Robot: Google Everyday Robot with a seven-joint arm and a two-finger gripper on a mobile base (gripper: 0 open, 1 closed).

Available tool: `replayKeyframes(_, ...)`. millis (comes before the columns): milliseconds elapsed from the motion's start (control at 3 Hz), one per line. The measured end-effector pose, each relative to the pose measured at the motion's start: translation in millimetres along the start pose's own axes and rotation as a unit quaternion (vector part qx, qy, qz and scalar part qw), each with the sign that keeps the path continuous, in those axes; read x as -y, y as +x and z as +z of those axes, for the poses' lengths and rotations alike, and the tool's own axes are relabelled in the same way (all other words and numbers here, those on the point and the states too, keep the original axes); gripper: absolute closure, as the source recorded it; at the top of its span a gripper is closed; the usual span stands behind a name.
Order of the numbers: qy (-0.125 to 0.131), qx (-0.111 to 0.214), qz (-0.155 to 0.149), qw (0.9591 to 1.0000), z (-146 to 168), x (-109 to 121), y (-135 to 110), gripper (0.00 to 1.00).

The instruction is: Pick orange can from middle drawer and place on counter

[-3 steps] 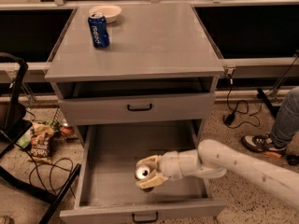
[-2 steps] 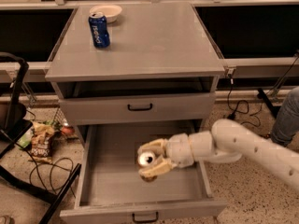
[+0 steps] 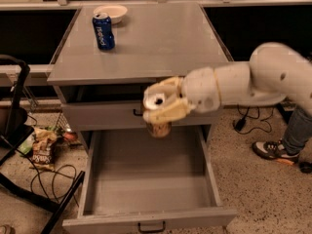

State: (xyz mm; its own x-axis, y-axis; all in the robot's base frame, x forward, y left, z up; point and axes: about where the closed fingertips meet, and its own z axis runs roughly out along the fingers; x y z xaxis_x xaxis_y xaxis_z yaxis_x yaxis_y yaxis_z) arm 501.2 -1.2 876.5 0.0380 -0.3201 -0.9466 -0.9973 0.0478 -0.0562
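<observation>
Camera view, gripper [image 3: 156,104] clasping orange can [image 3: 159,129] before upper drawer front [image 3: 97,117]

cans 2: small orange-brown can [image 3: 159,128], blue can [image 3: 103,30] far left | pale round bowl [image 3: 110,11] 1 | drawers 2: grey open drawer [image 3: 146,182] near, grey shut drawer [image 3: 97,117] | cream gripper [image 3: 158,101] 1, centre

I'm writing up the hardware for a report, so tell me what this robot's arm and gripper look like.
The arm is off-white: thick rounded segments with smooth shells, a small dark dot on the bulkiest; no cables show. The gripper, just above the open middle drawer, has stubby pale-yellow fingers.
</observation>
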Motion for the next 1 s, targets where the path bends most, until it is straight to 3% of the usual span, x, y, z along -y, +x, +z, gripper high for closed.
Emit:
replayKeyframes(333, 0.067, -0.004, 0.044, 0.9968, -33.0, 47.1, -29.5, 1.00)
replayKeyframes(667, 0.079, -0.003, 0.066, 0.9947, -40.4, 56.0, -34.2, 1.00)
replayKeyframes(1000, 0.079, -0.003, 0.065, 0.9947, -40.3, 55.9, -34.3, 1.00)
